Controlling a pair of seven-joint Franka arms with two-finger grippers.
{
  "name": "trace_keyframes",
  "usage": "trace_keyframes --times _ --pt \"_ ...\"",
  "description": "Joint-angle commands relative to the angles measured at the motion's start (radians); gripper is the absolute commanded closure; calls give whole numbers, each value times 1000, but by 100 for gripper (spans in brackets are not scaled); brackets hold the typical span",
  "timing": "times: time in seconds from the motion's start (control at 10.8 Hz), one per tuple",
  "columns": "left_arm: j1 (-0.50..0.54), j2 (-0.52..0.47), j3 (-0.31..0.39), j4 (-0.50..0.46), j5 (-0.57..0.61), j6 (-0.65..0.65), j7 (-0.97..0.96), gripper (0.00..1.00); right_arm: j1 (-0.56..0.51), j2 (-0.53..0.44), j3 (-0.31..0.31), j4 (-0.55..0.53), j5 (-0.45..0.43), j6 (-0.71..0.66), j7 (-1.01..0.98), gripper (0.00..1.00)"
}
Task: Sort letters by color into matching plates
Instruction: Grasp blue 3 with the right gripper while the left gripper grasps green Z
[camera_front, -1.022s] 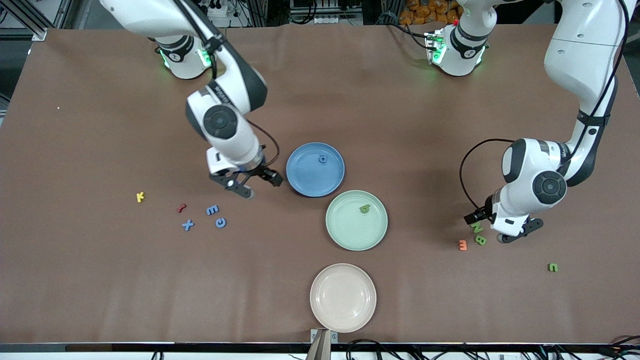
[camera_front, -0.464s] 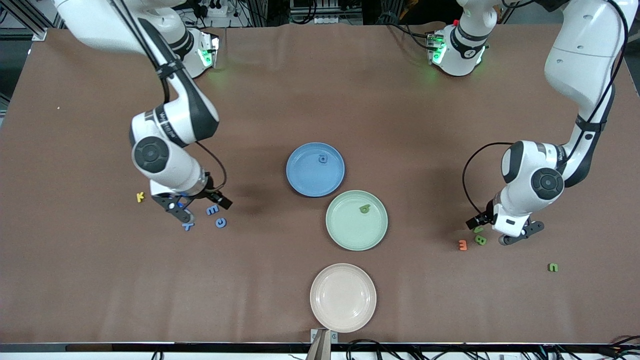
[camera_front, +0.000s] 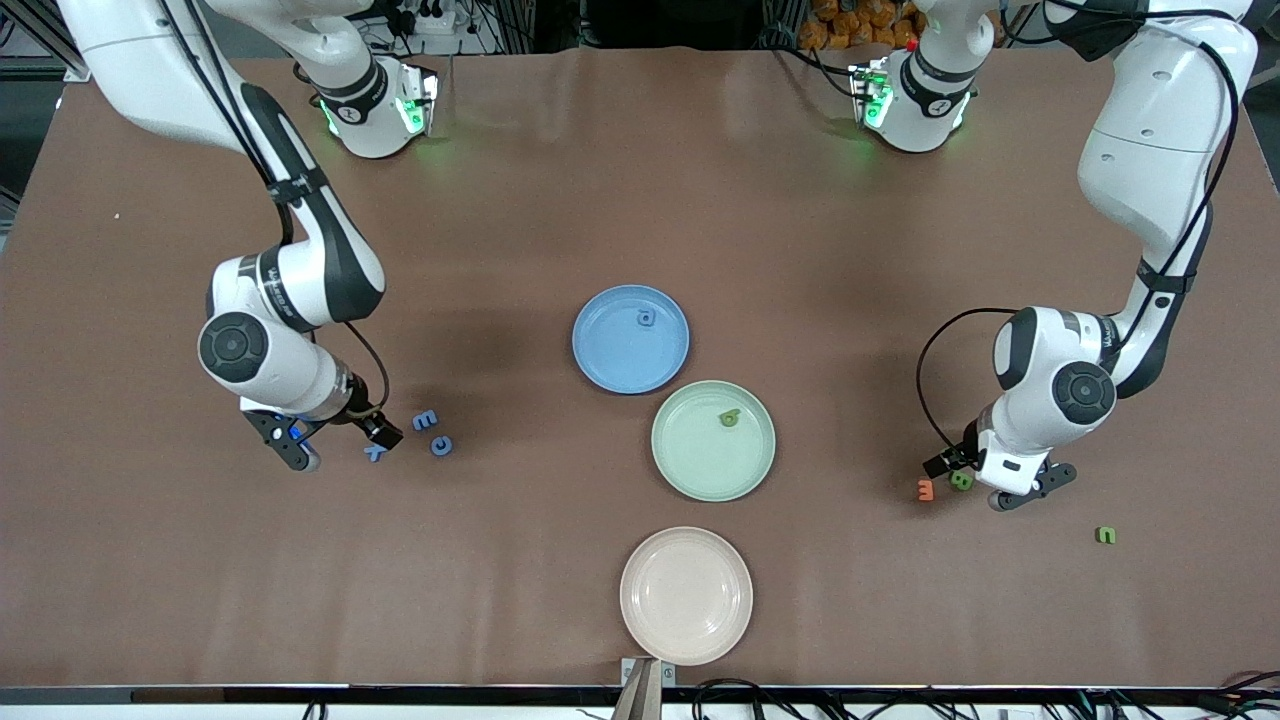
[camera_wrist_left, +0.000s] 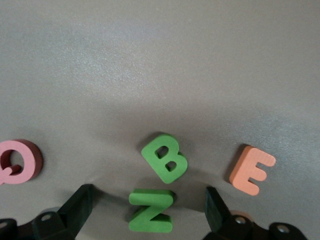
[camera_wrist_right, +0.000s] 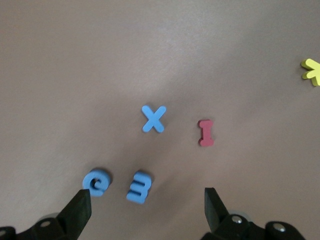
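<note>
Brown table (camera_front: 600, 180) from the front: I see the blue plate (camera_front: 600, 365), green plate (camera_front: 690, 470) and beige plate (camera_front: 686, 596) mid-table, each of the first two holding one matching letter; right gripper (camera_front: 330, 442) low over blue letters, left gripper (camera_front: 985, 480) over green ones. On my left wrist view, jaws spread around a green Z (camera_wrist_left: 151, 210), with green B (camera_wrist_left: 164, 158), orange E (camera_wrist_left: 251, 170), pink Q (camera_wrist_left: 17, 161) nearby. On my right wrist view, jaws spread near blue C (camera_wrist_right: 96, 182), blue E (camera_wrist_right: 139, 187), blue X (camera_wrist_right: 153, 118), red I (camera_wrist_right: 206, 133)

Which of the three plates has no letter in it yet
The pinkish beige plate, the one nearest the front camera. The blue plate holds a blue letter and the green plate holds a green letter.
</note>
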Motion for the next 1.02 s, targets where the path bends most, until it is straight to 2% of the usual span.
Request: trace_keyframes --times 0.0,0.46,0.74,0.93 --pt "-1 14 -3 14 32 2 -14 0 8 50 -9 -5 -15 53 154 1" --pt "4 0 -5 3 32 -47 -5 0 16 84 -7 -38 -7 96 306 4" --pt "4 -8 -8 3 32 -81 -3 0 21 68 -7 -138 -7 232 320 5" --pt "4 -12 -11 3 32 -90 -3 0 25 74 -6 -138 -7 237 356 10"
